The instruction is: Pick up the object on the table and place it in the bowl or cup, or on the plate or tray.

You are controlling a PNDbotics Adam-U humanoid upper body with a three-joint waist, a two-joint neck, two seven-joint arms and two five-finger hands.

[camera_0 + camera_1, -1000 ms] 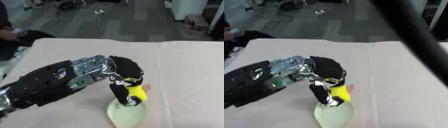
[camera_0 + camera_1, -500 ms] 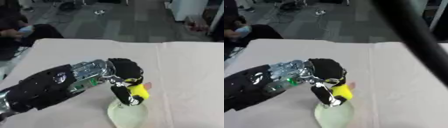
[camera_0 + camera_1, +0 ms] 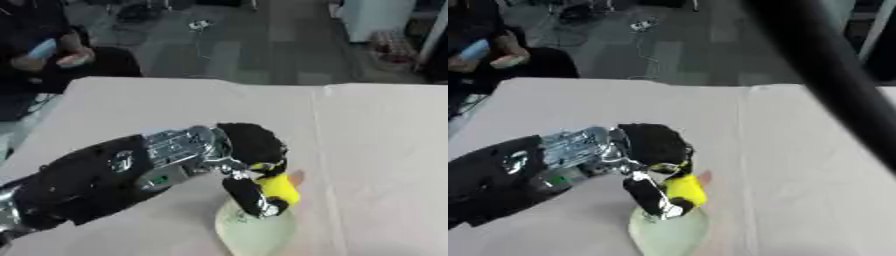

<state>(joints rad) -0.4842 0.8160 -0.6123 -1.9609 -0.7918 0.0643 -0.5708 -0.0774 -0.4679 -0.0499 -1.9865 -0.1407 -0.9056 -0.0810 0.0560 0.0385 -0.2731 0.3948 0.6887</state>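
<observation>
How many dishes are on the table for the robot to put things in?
1: a pale green dish at the table's near edge, right under the left hand holding a yellow object. Others may lie outside the view.

Both views set in the head, looking steeply down and forward over the table (image 3: pixel 376 150) toward the grey floor (image 3: pixel 236 45) beyond. Close range: left hand (image 3: pixel 249 150) and pale plate (image 3: pixel 667 232) fill the lower middle. Shared: nearly everything, shifted sideways. Right eye only: a blurred black bar (image 3: pixel 833 85) crossing diagonally, very near the lens.
</observation>
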